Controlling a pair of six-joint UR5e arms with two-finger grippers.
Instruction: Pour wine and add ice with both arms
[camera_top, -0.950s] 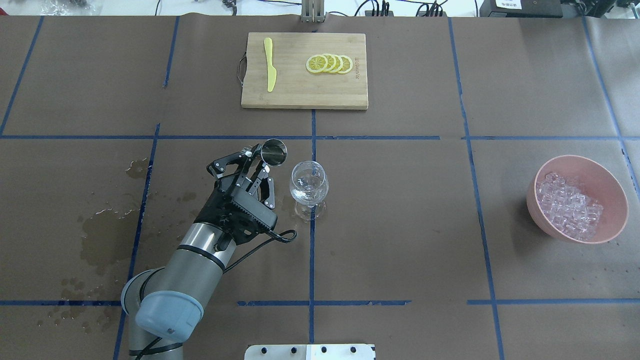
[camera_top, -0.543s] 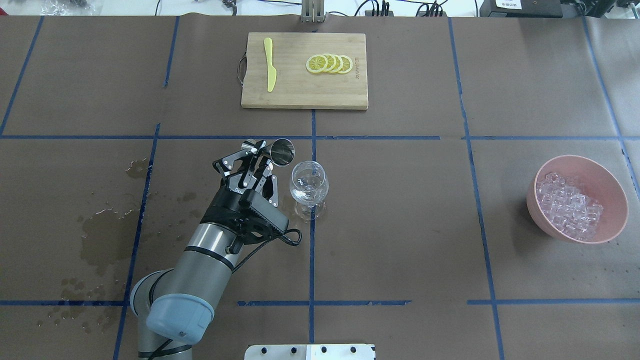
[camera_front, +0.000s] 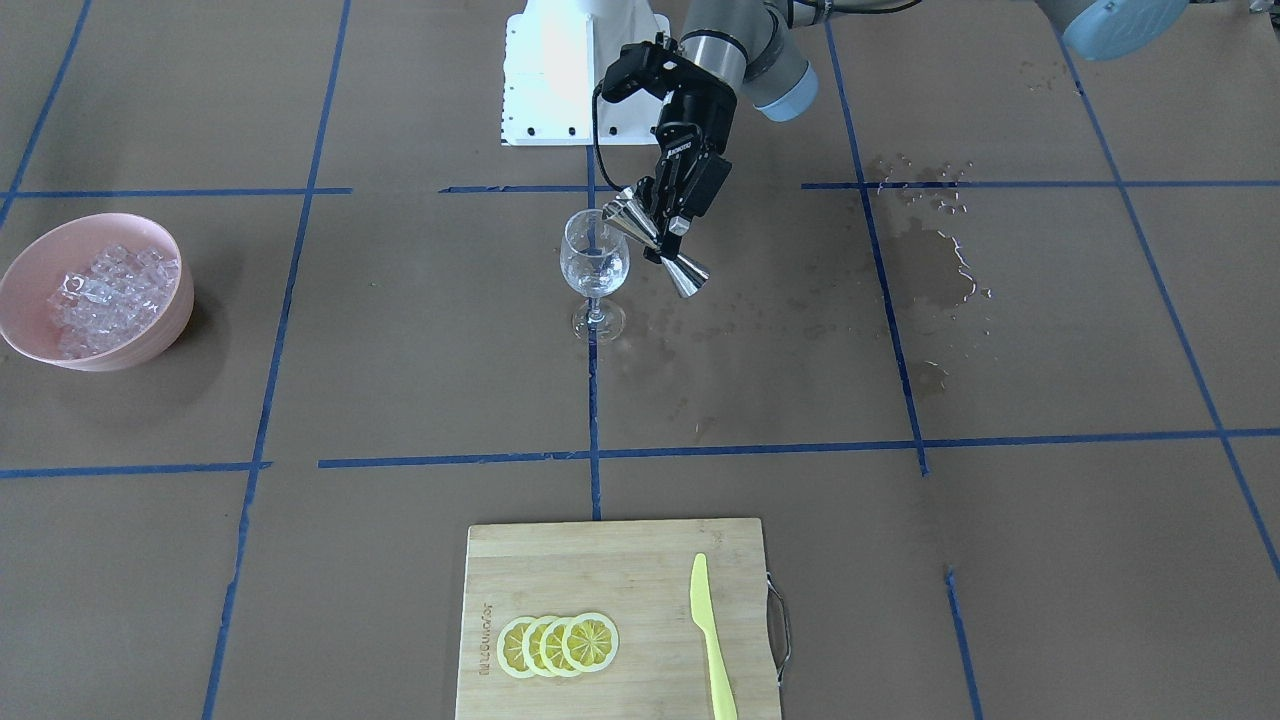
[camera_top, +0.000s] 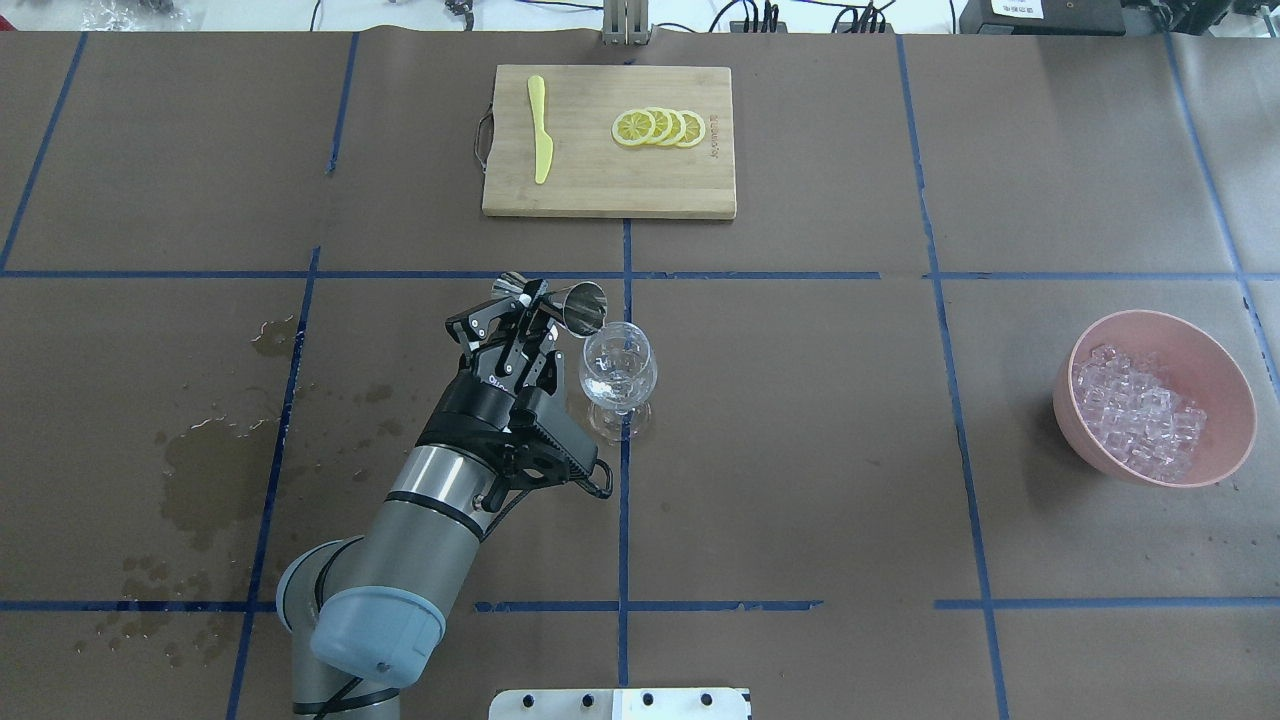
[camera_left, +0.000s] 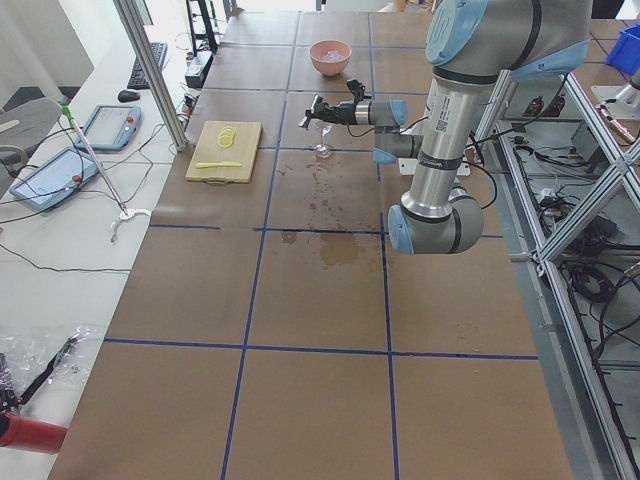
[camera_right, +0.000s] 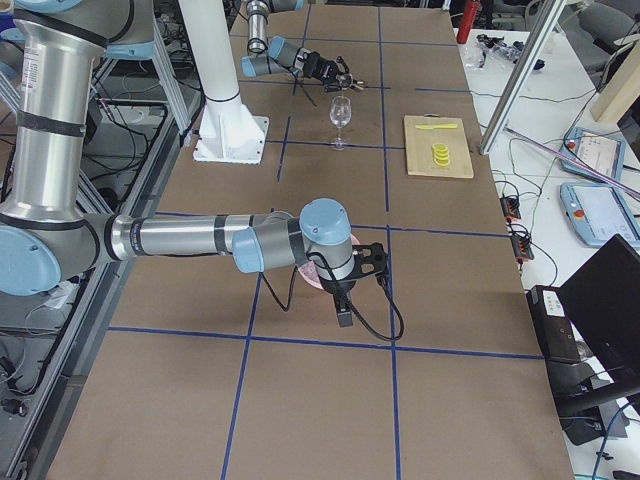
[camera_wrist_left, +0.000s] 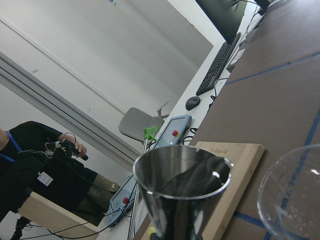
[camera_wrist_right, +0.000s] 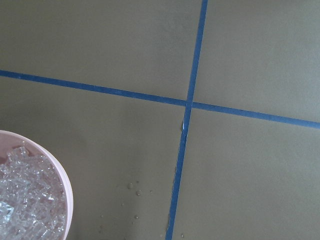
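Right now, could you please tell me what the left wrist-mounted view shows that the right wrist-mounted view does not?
Only the left wrist-mounted view shows the jigger close up, the wine glass beside it, the cutting board behind, and a keyboard and a person beyond the table. Only the right wrist-mounted view shows the pink bowl heaped with ice, plus a few droplets. Both show the brown table cover crossed by blue tape lines.

pink bowl (camera_top: 1218, 362), yellow knife (camera_top: 541, 140), seemingly clear ice (camera_top: 1135, 415)
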